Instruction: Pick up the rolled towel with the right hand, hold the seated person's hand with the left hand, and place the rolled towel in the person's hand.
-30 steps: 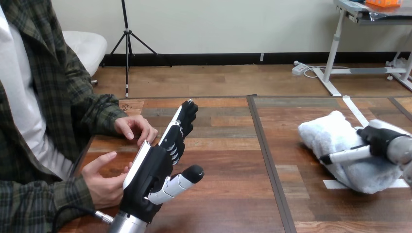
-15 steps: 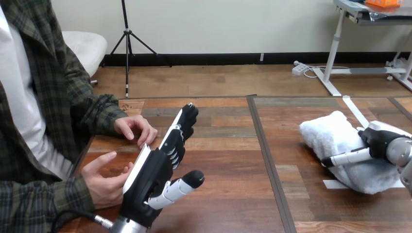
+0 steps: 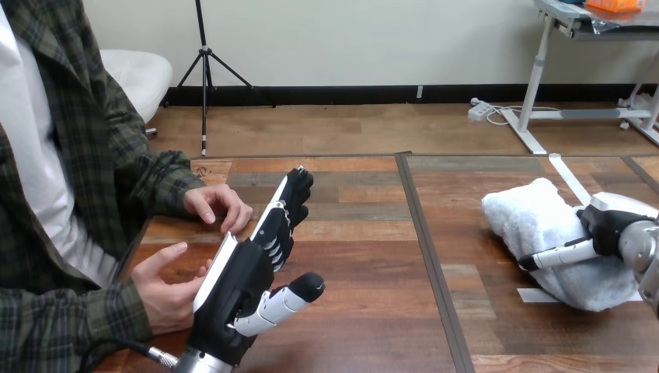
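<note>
The rolled white towel (image 3: 536, 225) lies at the right of the wooden table (image 3: 365, 256). My right hand (image 3: 610, 225) comes in from the right edge and rests open around the towel's right end, thumb laid across the top of the roll; its fingers are hidden behind the towel. My left hand (image 3: 241, 287) stands on edge at the lower left, open, fingers straight and pointing away, thumb out to the right. The person's nearer hand (image 3: 163, 291) rests palm up just left of it, fingertips at its white back. Their other hand (image 3: 214, 203) lies on the table beyond, close to my fingers.
The person sits at the table's left side. A dark seam (image 3: 423, 233) runs front to back through the table's middle. White tape strips (image 3: 535, 295) lie under and behind the towel. Bare wood stretches between my two hands.
The towel and my right hand have shifted slightly to the right together. My left hand has sunk a little toward the near edge, still open. The person's hands have stayed put.
</note>
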